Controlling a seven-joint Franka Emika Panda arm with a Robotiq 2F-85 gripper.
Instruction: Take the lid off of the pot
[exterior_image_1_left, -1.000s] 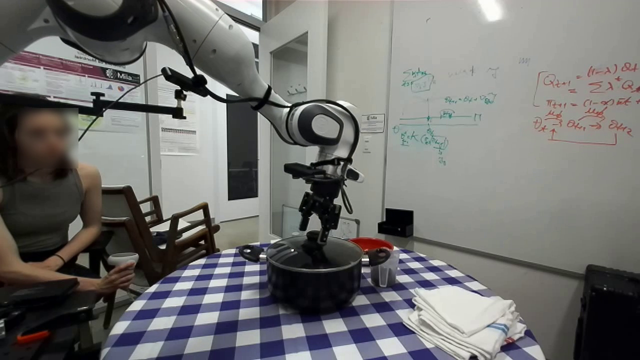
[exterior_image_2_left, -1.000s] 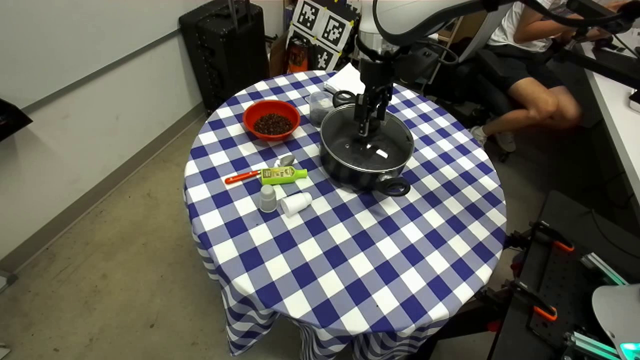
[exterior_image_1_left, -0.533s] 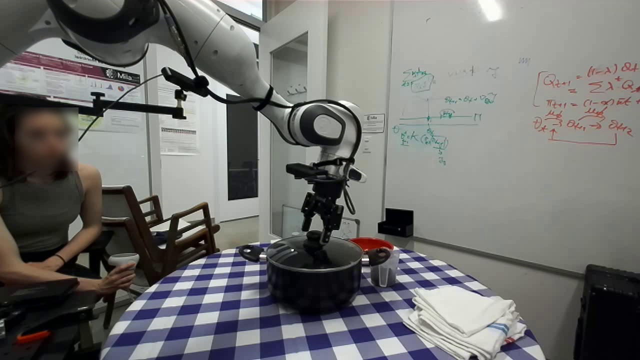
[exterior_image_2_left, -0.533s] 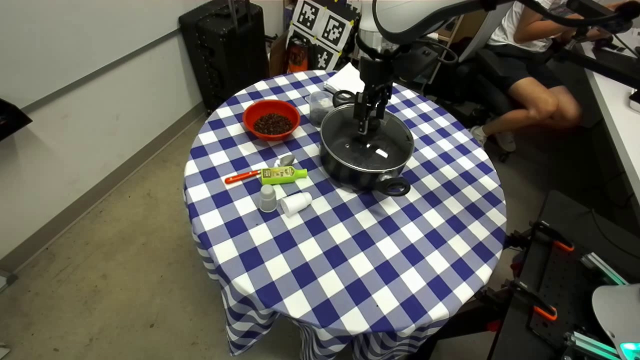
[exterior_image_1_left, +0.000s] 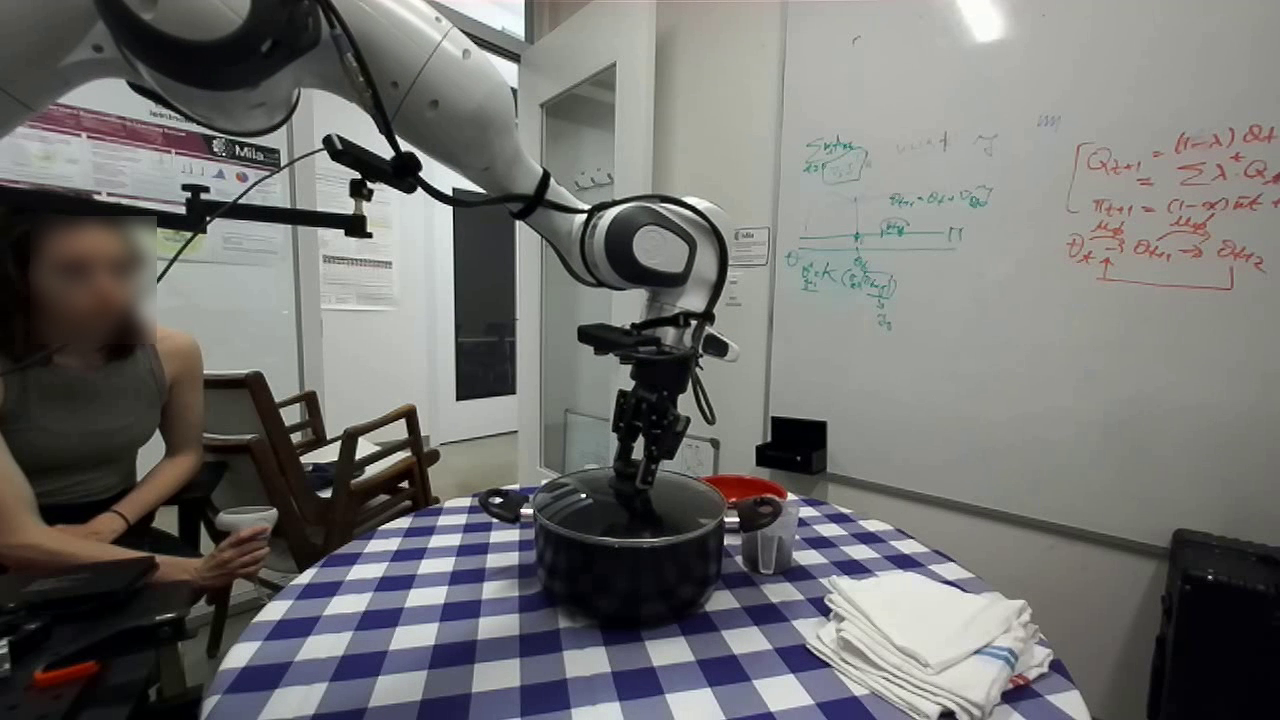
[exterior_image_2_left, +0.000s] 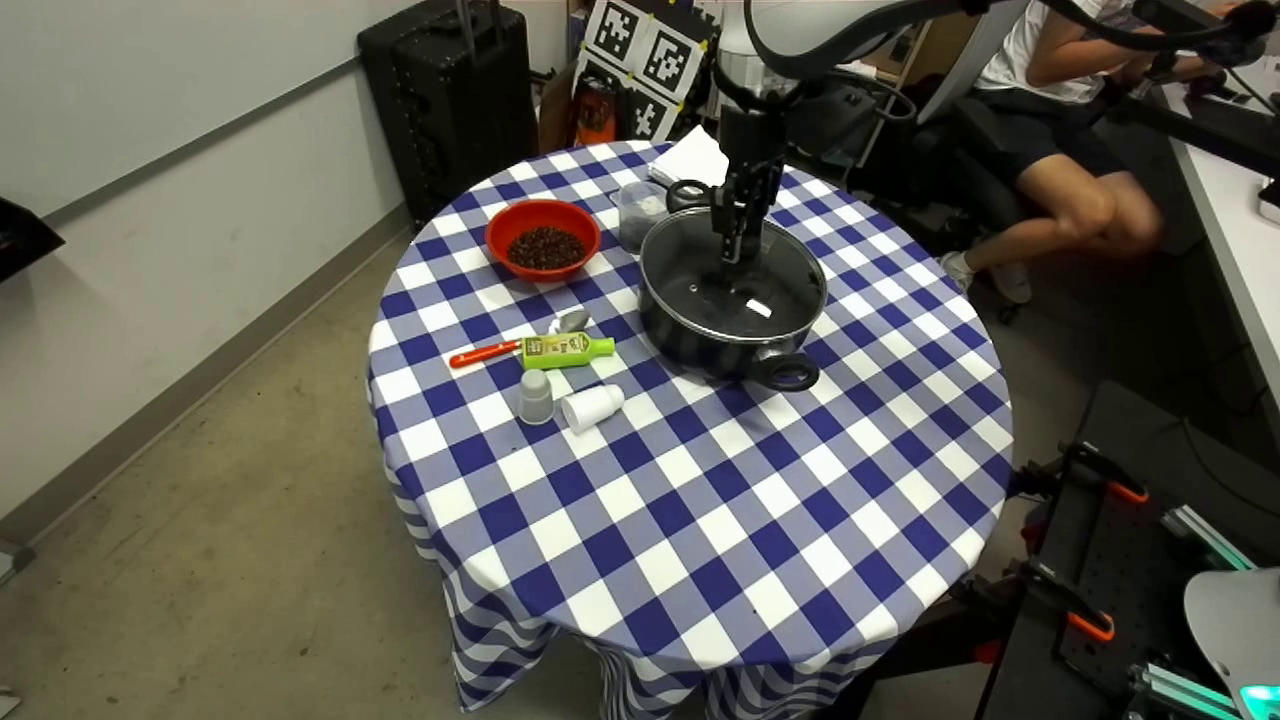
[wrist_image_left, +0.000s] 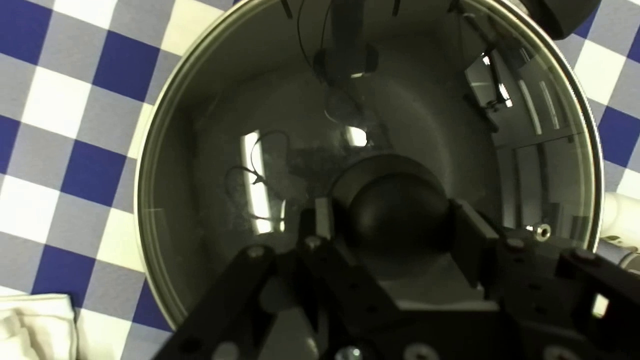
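Lid (exterior_image_2_left: 722, 290): it lies on the pot (exterior_image_1_left: 630, 580) and covers it wholly; I find no clear gap under its edge, so I judge that it is not yet lifted.
Knob (wrist_image_left: 400, 197): dark and round, at the centre of the lid.
Hand (wrist_image_left: 398, 219): drawn in close around the knob from two sides; in the wrist view it seems to touch on both, so I take it as gripping. How firm the hold is, I cannot tell.
Lid work done: the lid is reached and, in my judgement, its knob is taken.
Lid work left: to raise the lid, to bring it away from the pot, and probably to lay it on the counter (exterior_image_2_left: 690, 520).
Inside of pot: the glass is dark and full of reflections; the contents, if any, cannot be told.
Red bowl (exterior_image_2_left: 540, 214): holds small dark brown pieces (exterior_image_2_left: 545, 248), similar to beans.
Clear cup (exterior_image_1_left: 785, 516): just beside the pot; something dark grey is in its lower part.
Grey vessel (exterior_image_2_left: 536, 398): upright, contents not visible.
White vessel (exterior_image_2_left: 593, 408): lying on its side, contents not visible.
Green bottle (exterior_image_2_left: 566, 350): lying down.
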